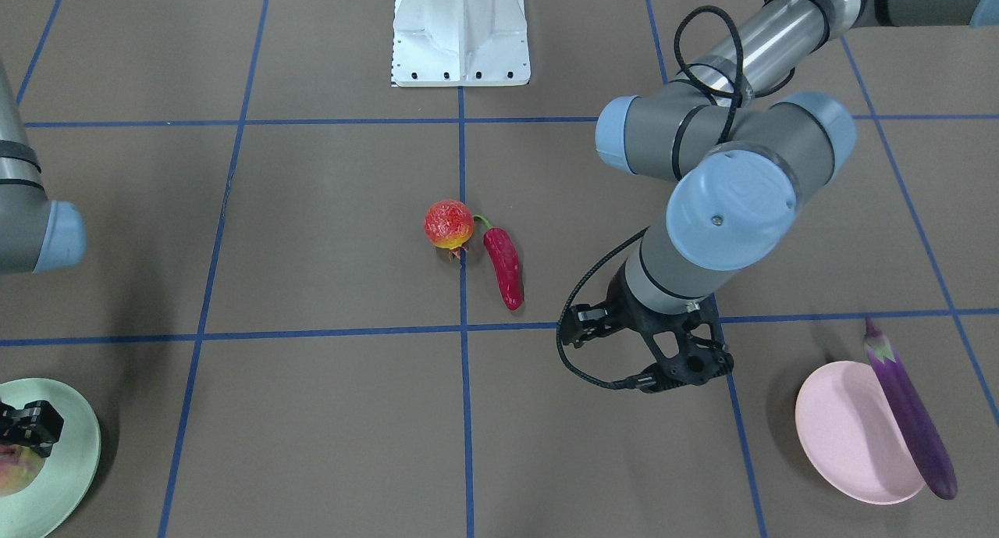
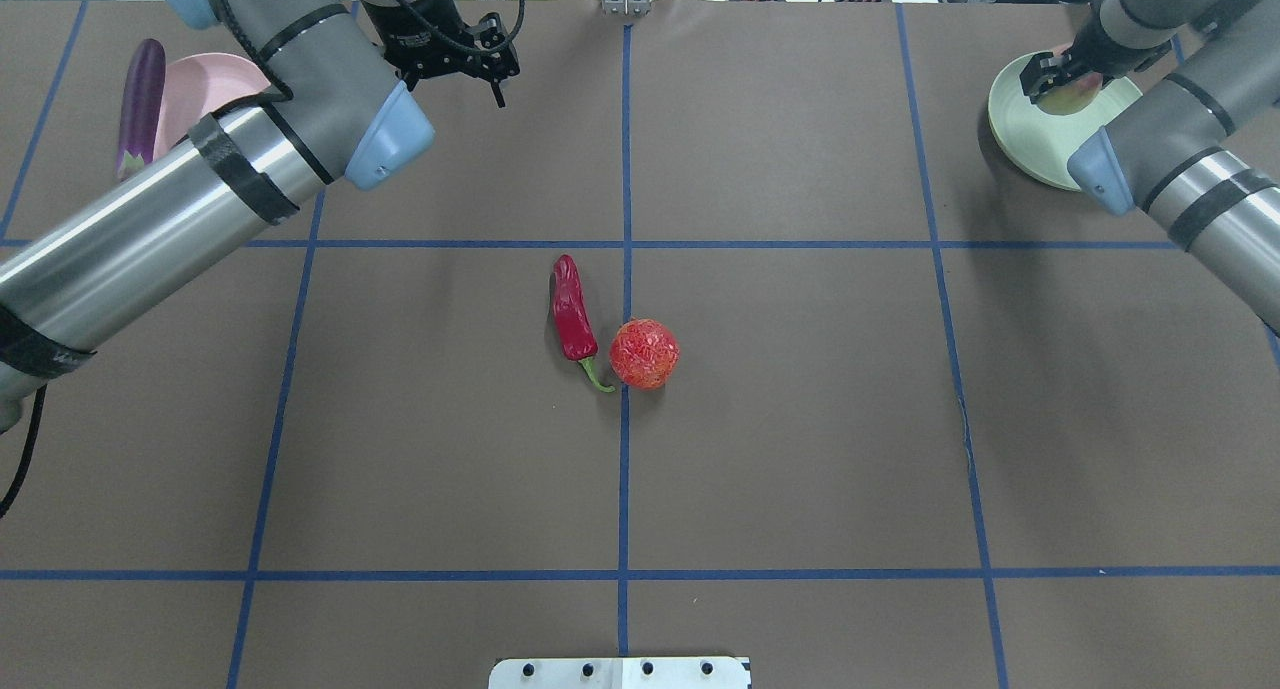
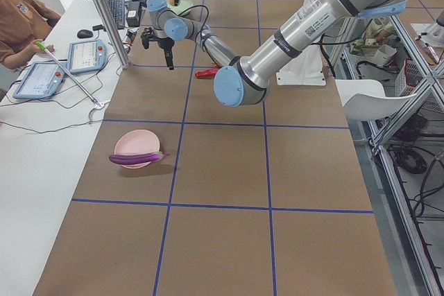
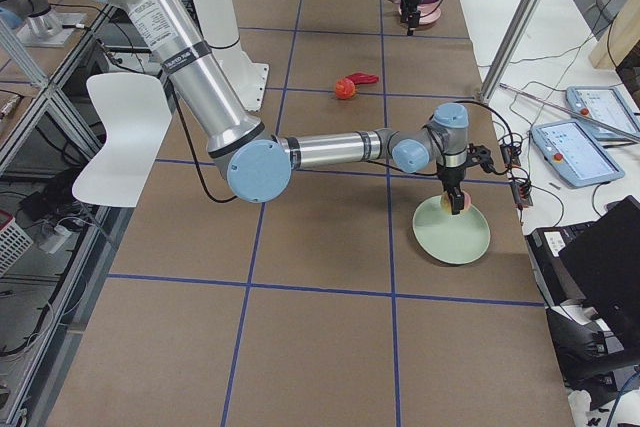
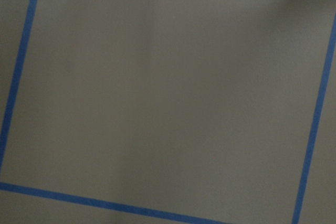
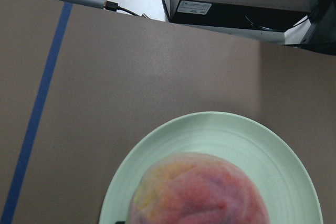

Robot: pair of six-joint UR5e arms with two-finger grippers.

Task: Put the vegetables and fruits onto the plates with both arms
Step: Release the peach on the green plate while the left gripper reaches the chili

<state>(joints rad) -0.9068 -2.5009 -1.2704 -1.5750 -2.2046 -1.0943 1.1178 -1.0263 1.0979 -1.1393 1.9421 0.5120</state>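
Right tool [image 2: 1055, 79] grips peach [image 6: 199, 192] over mint plate [image 6: 252, 135] at two o'clock; left tool [image 2: 497, 91], open, hovers near pink plate [image 2: 200, 84].

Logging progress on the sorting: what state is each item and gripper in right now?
eggplant: lying across pink plate rim
peach: in right gripper, over green plate
pomegranate: on table
chili pepper: on table, beside pomegranate
left gripper: empty; open

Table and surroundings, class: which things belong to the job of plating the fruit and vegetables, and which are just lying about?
Job: eggplant, chili pepper, pomegranate, peach, pink plate, green plate.
Lying about: white base block, bench tablets, white chair.
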